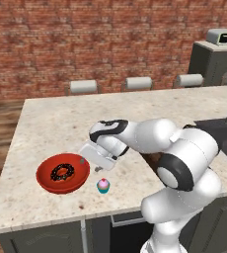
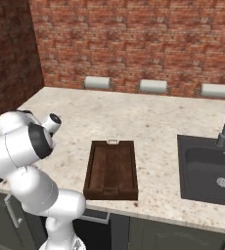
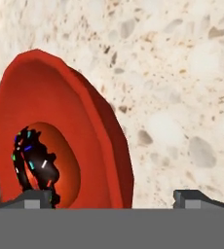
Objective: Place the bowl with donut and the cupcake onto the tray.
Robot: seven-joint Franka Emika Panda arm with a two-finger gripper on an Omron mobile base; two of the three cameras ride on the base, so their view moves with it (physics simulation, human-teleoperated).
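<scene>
claw (image 3: 112,197) released, straddling right rim of bowl (image 3: 60,131) | donut (image 3: 33,163) lower left | rim contact probably not made

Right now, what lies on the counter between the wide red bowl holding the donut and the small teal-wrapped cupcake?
Nothing: in the left base view, bare speckled counter separates the red bowl from the cupcake.

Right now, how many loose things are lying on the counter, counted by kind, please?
Bowl, red, holding the donut: 1
Donut, chocolate icing with sprinkles: 1
Cupcake, teal wrapper, pink frosting: 1
Tray, dark brown wood, nothing on it: 1
Total: 4
</scene>
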